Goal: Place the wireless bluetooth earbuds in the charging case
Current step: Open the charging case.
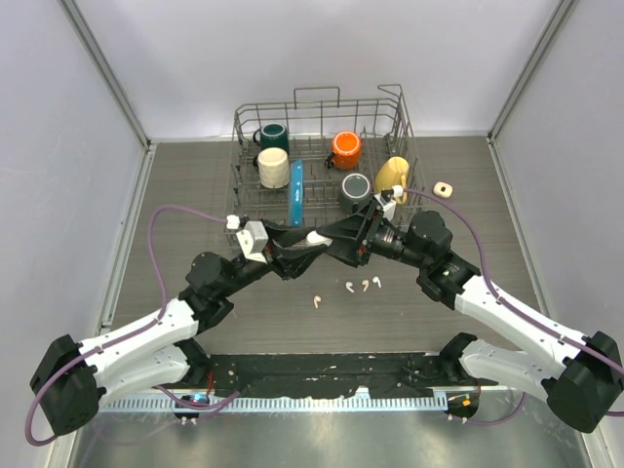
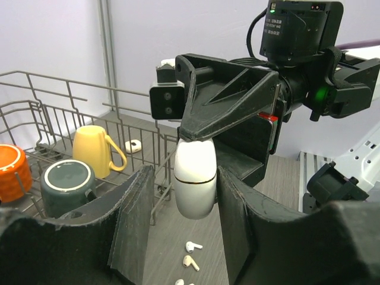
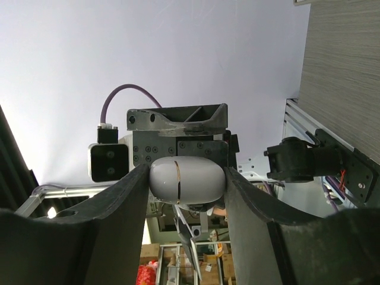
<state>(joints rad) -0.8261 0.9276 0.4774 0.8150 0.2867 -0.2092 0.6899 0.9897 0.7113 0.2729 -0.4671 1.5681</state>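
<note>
The white charging case (image 1: 319, 237) hangs closed above the table's middle, a thin seam round it (image 3: 187, 180). My right gripper (image 3: 186, 172) is shut on the charging case, both fingers pressed to its sides. My left gripper (image 2: 181, 178) faces it from the other side and stands open around the case's lower end (image 2: 195, 190); a gap shows at its left finger, while the right finger lies close to the case. Several small white earbuds lie on the table below: one (image 1: 316, 301) apart to the left, the others (image 1: 363, 285) in a cluster, also under the case (image 2: 192, 246).
A wire dish rack (image 1: 409, 136) stands at the back with a dark green mug (image 1: 272, 136), cream mug (image 1: 274, 168), orange mug (image 1: 345, 148), grey mug (image 1: 355, 187), yellow mug (image 1: 392, 174) and a blue item (image 1: 296, 193). A small beige object (image 1: 444, 188) lies right of the rack.
</note>
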